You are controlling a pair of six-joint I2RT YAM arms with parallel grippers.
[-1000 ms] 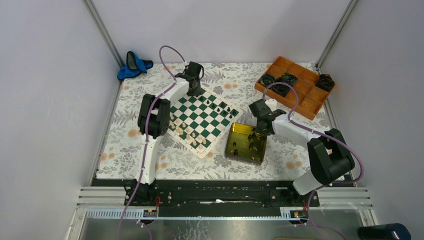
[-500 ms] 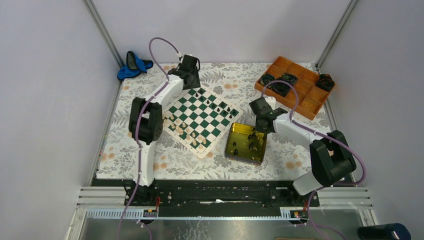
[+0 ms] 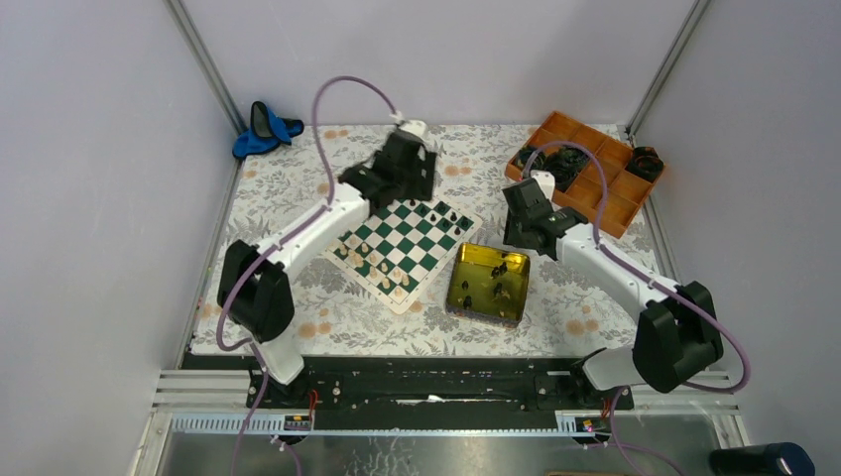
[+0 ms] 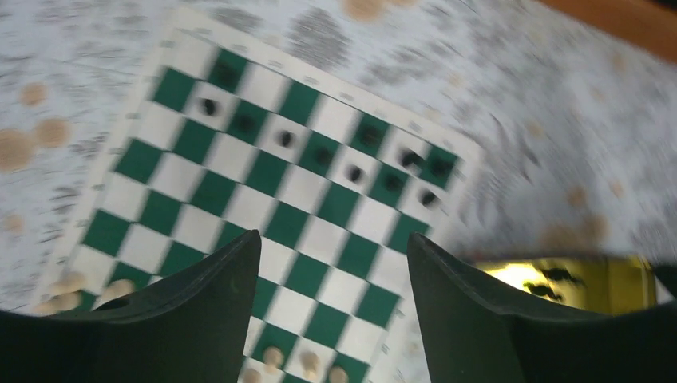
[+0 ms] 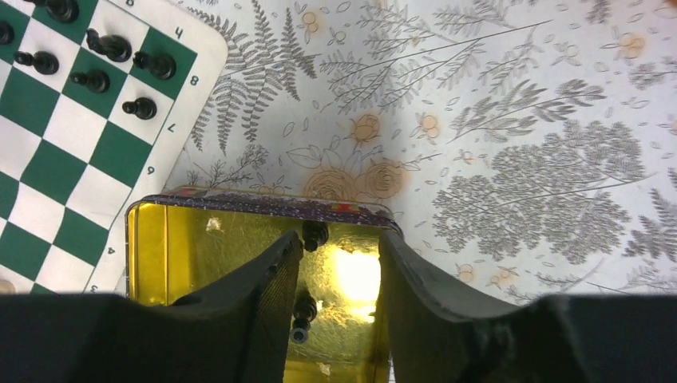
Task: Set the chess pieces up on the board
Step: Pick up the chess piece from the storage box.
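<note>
1. Left gripper [image 4: 334, 239]: jaws wide apart with nothing between them. It hangs above the board [image 4: 239, 183] without touching it. The left wrist view is blurred.
2. The board shows through the gap between the left fingers and runs on past the tips. It has green and white checks and a cream border.
3. Black pieces [image 4: 355, 173]: a loose row on the board's far side, well beyond the left fingertips. Their kinds cannot be told.
4. Cream pieces [image 4: 271, 357]: on the board's near rows, low in the gap between the left fingers. A few more sit by the finger on the left of that view.
5. Right gripper [image 5: 339, 237]: jaws partly apart, clamping nothing. It hangs over the far rim of the yellow tin tray [image 5: 199, 255].
6. A black piece [image 5: 314, 234] lies in the tin right at the tips, just beside the finger on the left of that view, with clear space to the other finger.
7. A second black piece [image 5: 302, 307] sits deeper in the same gap, close to that same finger. Cannot tell whether they touch.
8. In the right wrist view, more black pieces stand upright on the board corner, well off to the left of the right jaws.
9. From the top, the tin sits just beside the board's edge. The orange tray [image 3: 595, 193] lies beyond the right gripper.
10. A floral cloth [image 5: 519, 159] lies under everything.
</note>
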